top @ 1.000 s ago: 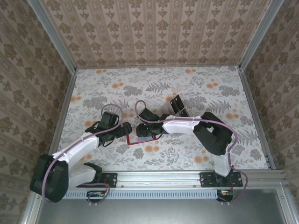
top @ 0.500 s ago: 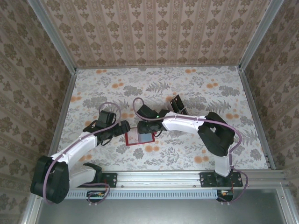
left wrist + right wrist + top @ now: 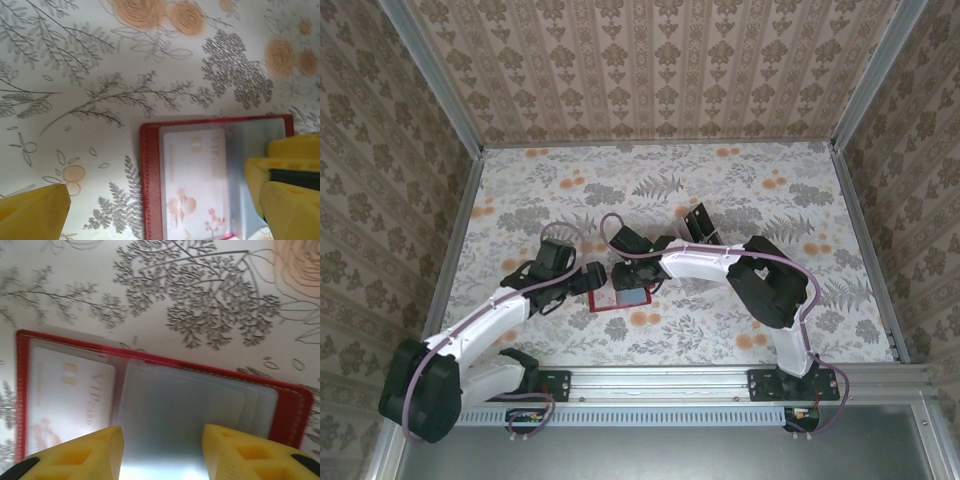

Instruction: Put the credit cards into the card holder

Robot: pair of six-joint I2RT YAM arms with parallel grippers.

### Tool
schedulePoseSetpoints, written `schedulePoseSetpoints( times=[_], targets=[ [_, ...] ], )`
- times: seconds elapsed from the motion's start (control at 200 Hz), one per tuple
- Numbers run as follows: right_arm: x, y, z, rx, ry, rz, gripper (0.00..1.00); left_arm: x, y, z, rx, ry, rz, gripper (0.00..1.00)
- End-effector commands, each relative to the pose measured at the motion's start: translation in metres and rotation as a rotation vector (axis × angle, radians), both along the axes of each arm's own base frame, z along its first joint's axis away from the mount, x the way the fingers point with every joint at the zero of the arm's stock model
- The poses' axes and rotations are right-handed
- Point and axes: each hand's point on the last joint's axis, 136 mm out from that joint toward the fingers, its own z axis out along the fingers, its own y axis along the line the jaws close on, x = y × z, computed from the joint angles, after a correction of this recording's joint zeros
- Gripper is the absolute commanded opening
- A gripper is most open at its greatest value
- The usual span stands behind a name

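Since the earlier frame the right arm has shifted a little to the left over the card holder, and more of the holder's open face now shows. The left arm has hardly changed place.

Left side: left fingers are spread as wide as they go and hold nothing. They hover just left of the holder, low over the bench.

Centre: the holder lies open and flat on the bench in front of both arms, between the two wrists. Its left pocket already carries a pale card. The right pocket is clear film and looks empty.

Right of centre: right fingers are about half spread, directly over the right pocket. A grey glossy sheet spans the gap between them. It cannot be told whether this is a gripped card or only the pocket film. In the left wrist view a dark strip sits among the yellow pads at the holder's right edge, and that cannot be identified either.

Further right: a black upright box or stand sits behind the right forearm, apart from the holder.

Judgement: the step in hand is feeding a card into the right pocket. The next move calls for a shallow slide along the pocket mouth, with the left fingers pinning the red edge so the holder does not skid.
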Motion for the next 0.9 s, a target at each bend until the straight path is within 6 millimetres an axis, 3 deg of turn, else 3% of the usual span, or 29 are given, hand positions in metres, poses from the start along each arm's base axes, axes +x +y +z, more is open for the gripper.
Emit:
schedulePoseSetpoints(
  times=[0.0, 0.375, 0.895],
  targets=[
    [-0.012, 0.005, -0.019, 0.054, 0.097, -0.027, 0.48, -0.017, 0.007, -0.011, 0.040, 0.023, -0.004, 1.00],
    [-0.009, 0.006, -0.026, 0.188, 0.167, -0.172, 0.48, -0.039, 0.005, -0.019, 0.012, -0.034, -0.013, 0.98],
    [-0.009, 0.004, -0.027, 0.225, 0.183, -0.214, 0.48, -0.029, -0.031, -0.006, -0.009, -0.119, -0.097, 0.98]
  ],
)
